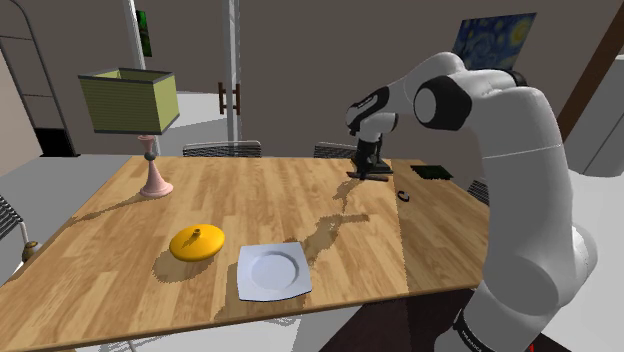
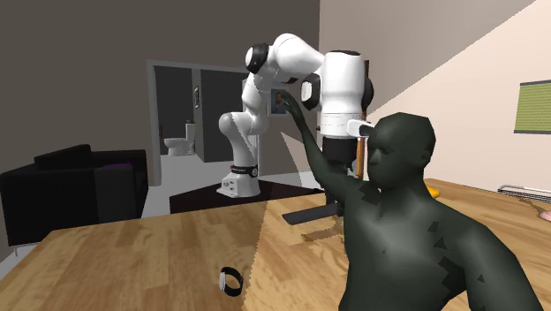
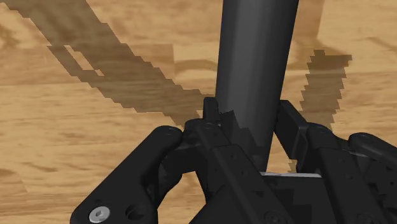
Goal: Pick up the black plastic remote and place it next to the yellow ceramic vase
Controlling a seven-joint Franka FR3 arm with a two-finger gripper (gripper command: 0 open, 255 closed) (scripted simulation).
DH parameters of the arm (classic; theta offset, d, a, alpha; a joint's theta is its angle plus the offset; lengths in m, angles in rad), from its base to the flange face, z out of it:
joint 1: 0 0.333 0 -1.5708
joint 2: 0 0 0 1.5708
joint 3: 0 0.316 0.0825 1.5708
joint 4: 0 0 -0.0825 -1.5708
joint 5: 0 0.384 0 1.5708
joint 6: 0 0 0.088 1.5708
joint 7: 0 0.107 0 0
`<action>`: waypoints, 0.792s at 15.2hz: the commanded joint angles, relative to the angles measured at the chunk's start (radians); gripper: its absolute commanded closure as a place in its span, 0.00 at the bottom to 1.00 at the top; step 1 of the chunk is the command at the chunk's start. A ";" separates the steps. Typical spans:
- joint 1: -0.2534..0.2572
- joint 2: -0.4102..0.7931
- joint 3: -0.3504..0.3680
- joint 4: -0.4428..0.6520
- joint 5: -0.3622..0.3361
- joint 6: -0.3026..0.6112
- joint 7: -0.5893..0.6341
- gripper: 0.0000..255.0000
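Note:
The black remote is held above the wooden table near its far edge. My gripper stands straight down on it. In the wrist view the long dark remote runs away from the hand, and my gripper is shut on it, a finger pressed against each side. In the second exterior view the remote is held off the tabletop in the gripper, partly behind a dark figure's arm. The flat yellow vase sits near the front of the table, towards the shoulder view's left.
A white square plate lies just right of the vase. A green-shaded lamp stands at the far left. A small black ring and a dark flat item lie near the gripper. A dark human figure stands close to the second exterior camera.

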 commanded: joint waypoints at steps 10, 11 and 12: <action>0.147 -0.163 0.004 -0.187 -0.057 0.038 0.148 1.00; 0.166 -0.180 0.007 -0.212 -0.063 0.048 0.170 1.00; 0.184 -0.196 0.010 -0.235 -0.070 0.056 0.193 1.00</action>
